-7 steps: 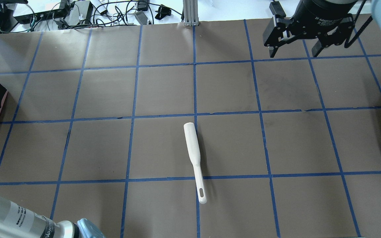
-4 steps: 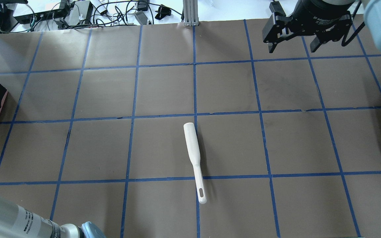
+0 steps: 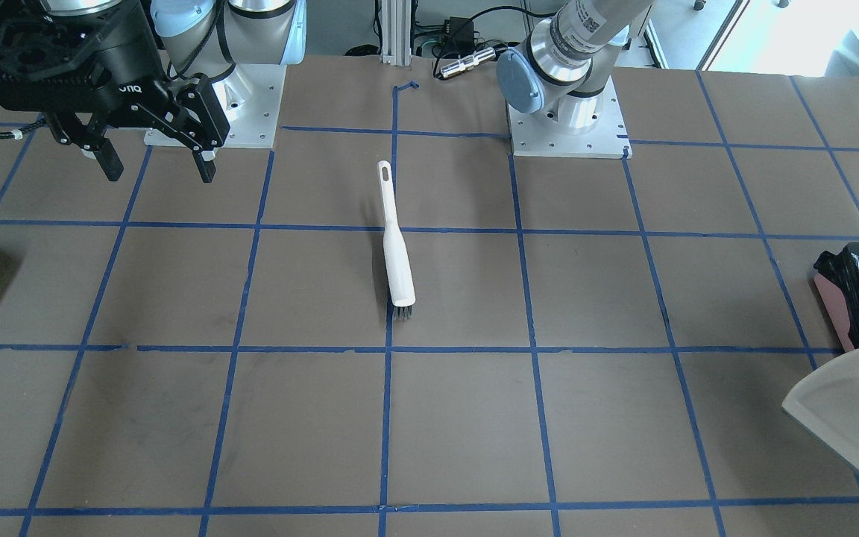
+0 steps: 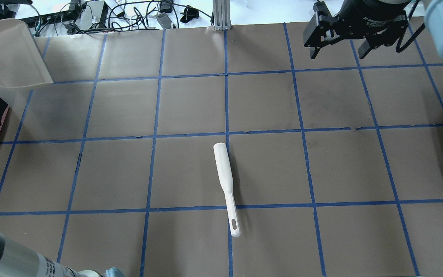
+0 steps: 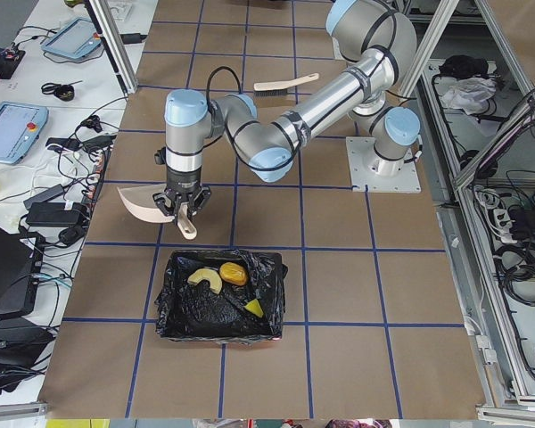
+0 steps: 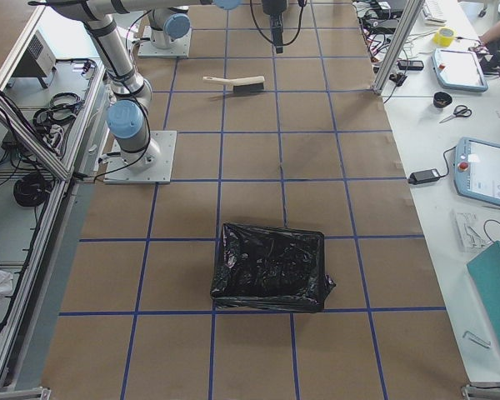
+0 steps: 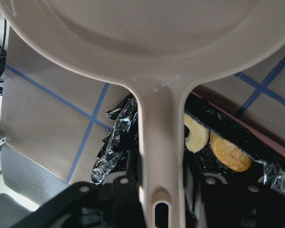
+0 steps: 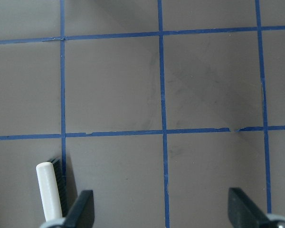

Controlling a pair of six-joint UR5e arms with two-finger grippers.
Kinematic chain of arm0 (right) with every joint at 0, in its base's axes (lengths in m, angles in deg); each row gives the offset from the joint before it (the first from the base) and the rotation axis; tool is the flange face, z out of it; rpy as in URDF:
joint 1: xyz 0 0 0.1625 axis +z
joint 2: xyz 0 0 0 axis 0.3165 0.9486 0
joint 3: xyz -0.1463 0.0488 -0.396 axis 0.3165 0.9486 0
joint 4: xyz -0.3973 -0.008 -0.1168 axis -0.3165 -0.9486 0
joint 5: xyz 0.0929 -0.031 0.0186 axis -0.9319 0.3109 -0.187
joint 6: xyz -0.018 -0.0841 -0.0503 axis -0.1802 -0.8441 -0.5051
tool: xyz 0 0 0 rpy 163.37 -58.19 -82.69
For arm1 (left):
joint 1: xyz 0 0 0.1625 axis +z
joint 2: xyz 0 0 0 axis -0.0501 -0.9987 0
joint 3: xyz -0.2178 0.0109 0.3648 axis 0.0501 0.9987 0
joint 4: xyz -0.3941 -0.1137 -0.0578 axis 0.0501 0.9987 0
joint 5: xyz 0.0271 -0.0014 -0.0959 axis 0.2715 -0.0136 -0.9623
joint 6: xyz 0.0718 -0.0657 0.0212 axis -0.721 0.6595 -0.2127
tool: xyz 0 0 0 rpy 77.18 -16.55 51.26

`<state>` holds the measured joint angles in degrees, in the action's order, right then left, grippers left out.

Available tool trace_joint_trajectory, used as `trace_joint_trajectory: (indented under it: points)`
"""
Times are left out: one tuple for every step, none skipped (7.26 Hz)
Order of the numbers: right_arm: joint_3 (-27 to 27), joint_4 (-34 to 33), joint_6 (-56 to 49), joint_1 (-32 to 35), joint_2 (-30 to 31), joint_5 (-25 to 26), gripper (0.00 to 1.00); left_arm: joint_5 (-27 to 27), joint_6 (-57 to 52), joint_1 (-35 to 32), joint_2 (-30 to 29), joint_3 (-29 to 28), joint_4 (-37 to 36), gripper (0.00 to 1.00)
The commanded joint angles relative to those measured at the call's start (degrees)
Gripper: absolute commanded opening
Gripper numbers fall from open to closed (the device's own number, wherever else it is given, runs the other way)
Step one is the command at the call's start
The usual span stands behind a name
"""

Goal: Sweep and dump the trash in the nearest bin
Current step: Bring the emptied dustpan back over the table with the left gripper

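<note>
Two bag-lined bins are present. The left bin contains three trash pieces; the right bin shows none. One brush lies mid-table. The left gripper clamps the handle of the one dustpan, near the left bin. The right gripper is spread, empty. Since 0.6 s ago the dustpan has entered the overhead view; the brush is unmoved.

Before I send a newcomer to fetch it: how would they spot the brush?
On the brown table gridded with blue tape, look along the centre line. The brush lies there alone: slim white handle, dark bristles, unlike the broad pale dustpan.
</note>
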<state>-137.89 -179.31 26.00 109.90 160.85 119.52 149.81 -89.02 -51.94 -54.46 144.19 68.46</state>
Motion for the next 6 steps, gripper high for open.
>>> trace_joint_trajectory:
  points:
    - [0.0, 0.0, 0.0, 0.0, 0.0, 0.4, 1.0, -2.6, 16.0, -4.8, 3.3, 4.5, 3.8, 0.0]
    - [0.1, 0.0, 0.0, 0.0, 0.0, 0.6, 1.0, -3.6, 23.7, -7.8, 4.3, 5.6, 6.5, 0.0]
    - [0.1, 0.0, 0.0, 0.0, 0.0, 0.6, 1.0, -3.6, 29.7, -10.6, 5.1, 5.8, 7.8, 0.0]
    - [0.1, 0.0, 0.0, 0.0, 0.0, 0.5, 1.0, -3.6, 35.3, -13.5, 5.7, 5.7, 9.5, 0.0]
    - [0.2, 0.0, 0.0, 0.0, 0.1, 0.5, 1.0, -3.7, 41.5, -16.7, 6.0, 5.2, 11.4, 0.0]
    - [0.1, 0.0, 0.0, 0.1, 0.1, 0.5, 1.0, -3.6, 49.9, -21.2, 6.2, 5.1, 12.9, 0.0]
